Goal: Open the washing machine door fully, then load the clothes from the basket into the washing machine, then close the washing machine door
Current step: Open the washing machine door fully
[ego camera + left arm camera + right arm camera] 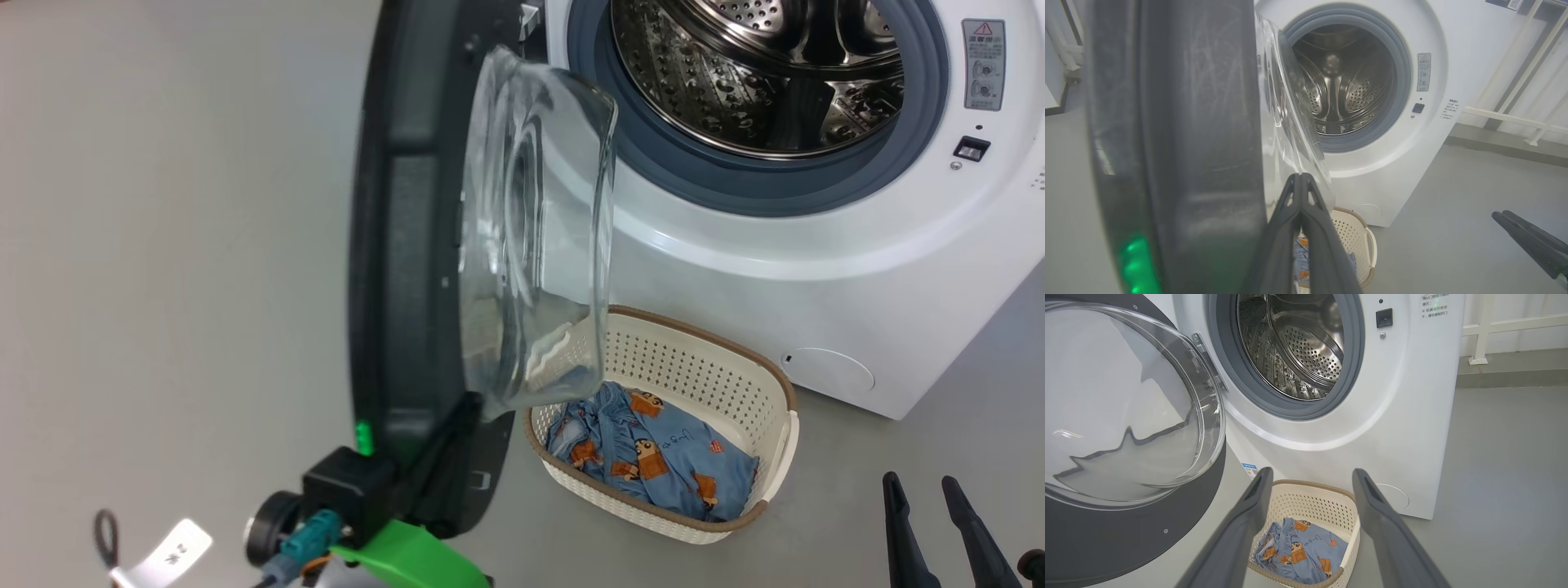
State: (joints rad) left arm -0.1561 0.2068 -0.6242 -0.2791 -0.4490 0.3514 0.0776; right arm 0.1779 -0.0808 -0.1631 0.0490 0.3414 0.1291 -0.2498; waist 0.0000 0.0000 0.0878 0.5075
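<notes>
The washing machine (816,269) is white, and its steel drum (759,73) lies bare. The washing machine door (392,245) stands out from the front, edge-on to the head view, with its glass bowl (531,245) facing the drum. My left gripper (469,404) is shut with nothing in it. Its fingers (1300,192) lie against the inner side of the door's lower rim (1180,122). The basket (694,367) sits on the floor below the opening, and the clothes (653,457) are bundled inside it. My right gripper (1312,473) is open and empty, short of the basket (1310,502).
Grey floor runs to the left of the door and to the right of the machine. A white railing (1515,118) stands along the wall beside the machine. The door latch socket (971,149) sits to the right of the opening. The right gripper (1527,237) shows low at the right of the left wrist view.
</notes>
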